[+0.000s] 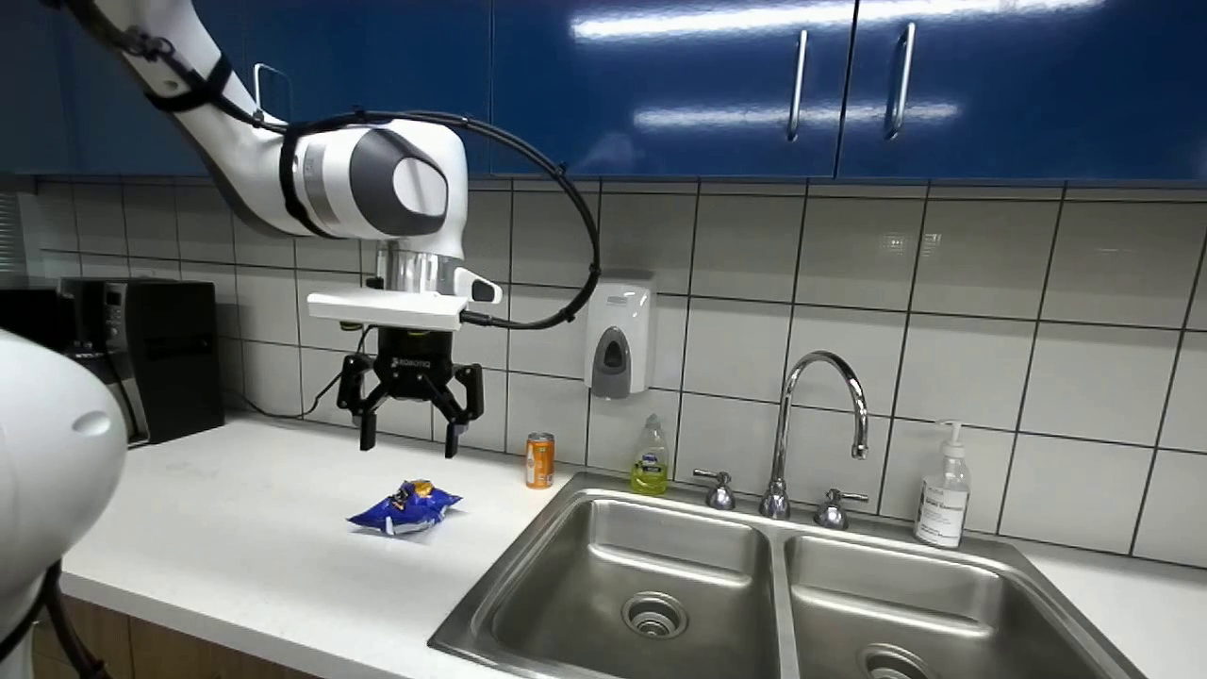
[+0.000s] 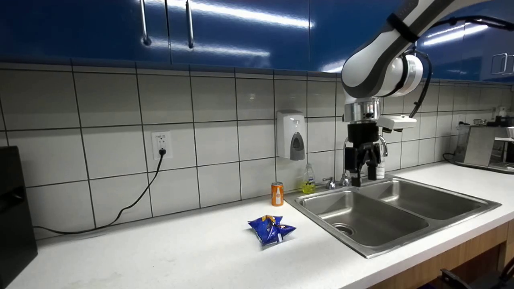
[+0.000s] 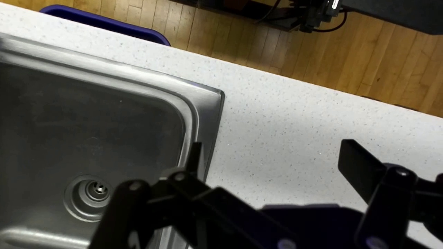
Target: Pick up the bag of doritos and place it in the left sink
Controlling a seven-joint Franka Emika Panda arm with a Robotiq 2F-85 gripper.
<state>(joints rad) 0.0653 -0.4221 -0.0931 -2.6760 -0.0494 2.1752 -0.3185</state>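
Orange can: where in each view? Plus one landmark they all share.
In an exterior view: can just left of picture centre, below mid-height, up and right of the bag.
In an exterior view: can just right of picture centre, below mid-height, almost straight above the bag.
Wrist view: not in it.
Shared landmark: the left sink's drain, low and right of centre in both exterior views, lower left in the wrist view.

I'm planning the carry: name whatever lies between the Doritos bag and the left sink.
Only white countertop lies between the Doritos bag and the left sink, in both exterior views.
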